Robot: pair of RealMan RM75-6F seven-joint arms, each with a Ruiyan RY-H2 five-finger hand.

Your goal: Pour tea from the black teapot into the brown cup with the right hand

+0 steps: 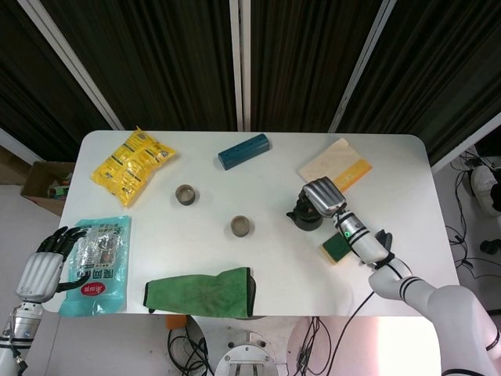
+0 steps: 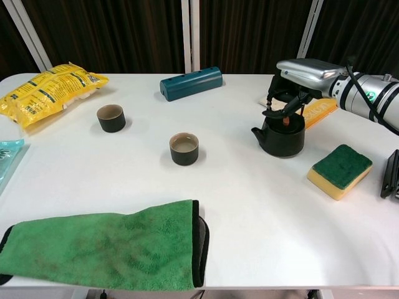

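Where the right hand (image 2: 302, 71) covers the black teapot (image 2: 280, 134) at right of frame, its fingers' grip on the handle cannot be told; the left hand (image 1: 48, 262), lower left, lies with fingers spread.

White table (image 1: 235, 258), dark slatted wall (image 1: 156, 55)

The head view looks steeply down on the whole white table (image 1: 266, 258) from high above, dark curtains at 12 o'clock. The chest view sits low and close at the near edge, facing across the table (image 2: 262, 230) toward those curtains. Both share the tabletop's centre and right; the far-left edge shows only from above.
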